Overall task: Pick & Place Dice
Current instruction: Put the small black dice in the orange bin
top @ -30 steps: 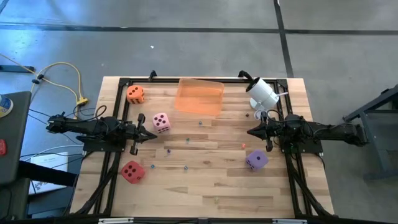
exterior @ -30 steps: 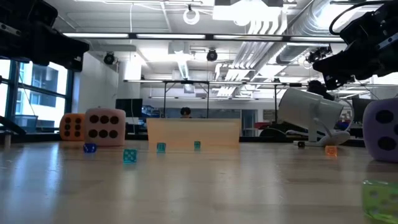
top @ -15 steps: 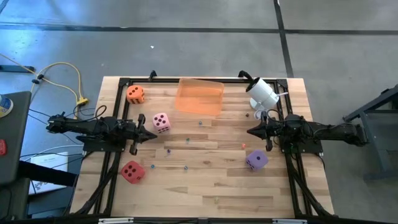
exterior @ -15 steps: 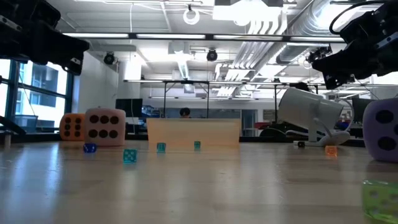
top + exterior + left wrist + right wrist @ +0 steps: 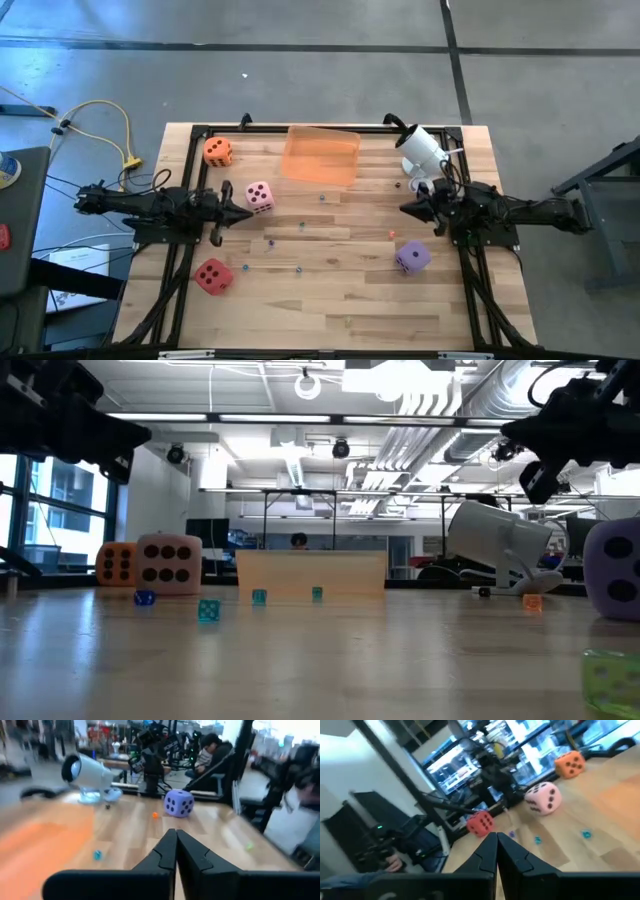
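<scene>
Purple die [image 5: 612, 570] cut off by the low view's right edge. Orange die [image 5: 116, 563] partly hidden behind pink die [image 5: 169, 564]. Small scattered dice [image 5: 323, 198]: pips unreadable.

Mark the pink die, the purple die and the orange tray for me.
pink die [image 5: 259, 196]: high view, top face.
purple die [image 5: 411, 258]: high view, top face.
orange tray [image 5: 321, 158]: high view, tray floor.
</scene>
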`<act>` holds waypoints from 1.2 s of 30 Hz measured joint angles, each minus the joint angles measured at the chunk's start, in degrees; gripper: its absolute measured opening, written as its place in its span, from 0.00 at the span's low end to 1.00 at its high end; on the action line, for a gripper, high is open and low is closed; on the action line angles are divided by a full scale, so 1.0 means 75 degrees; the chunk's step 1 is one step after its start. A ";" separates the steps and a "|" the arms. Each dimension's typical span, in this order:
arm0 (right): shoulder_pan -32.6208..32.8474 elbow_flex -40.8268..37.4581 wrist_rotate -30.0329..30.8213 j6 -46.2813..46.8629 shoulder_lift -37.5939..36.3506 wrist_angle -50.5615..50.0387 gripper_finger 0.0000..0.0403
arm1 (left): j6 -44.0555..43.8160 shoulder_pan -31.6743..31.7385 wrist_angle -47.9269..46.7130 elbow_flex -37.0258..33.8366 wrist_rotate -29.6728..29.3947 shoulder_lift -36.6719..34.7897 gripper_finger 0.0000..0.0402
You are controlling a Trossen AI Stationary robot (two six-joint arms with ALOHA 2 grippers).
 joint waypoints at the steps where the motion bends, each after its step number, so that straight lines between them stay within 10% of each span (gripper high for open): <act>1: 0.0000 0.0000 -0.0155 -0.0066 0.0003 0.0196 0.00 | -0.0181 0.0000 0.0010 -0.0001 -0.0001 0.0000 0.00; 10: 0.0448 0.1572 -0.0690 -0.1600 0.0311 0.1333 0.00 | -0.0530 -0.0027 0.0206 -0.0001 0.0006 -0.0003 0.00; 17: 0.1003 0.4017 0.1593 -0.3232 0.1914 -0.1765 0.00 | -0.0796 -0.0152 0.0183 -0.0001 0.0011 0.0000 0.00; 25: 0.1227 0.5743 0.4435 -0.1101 0.4306 -0.6249 0.00 | -0.1072 -0.0152 0.0180 -0.0001 0.0371 0.0000 0.00; 36: 0.0358 0.5759 0.4403 0.0347 0.6317 -0.7109 0.13 | -0.0133 -0.0143 0.0273 -0.0001 -0.0003 0.0000 0.00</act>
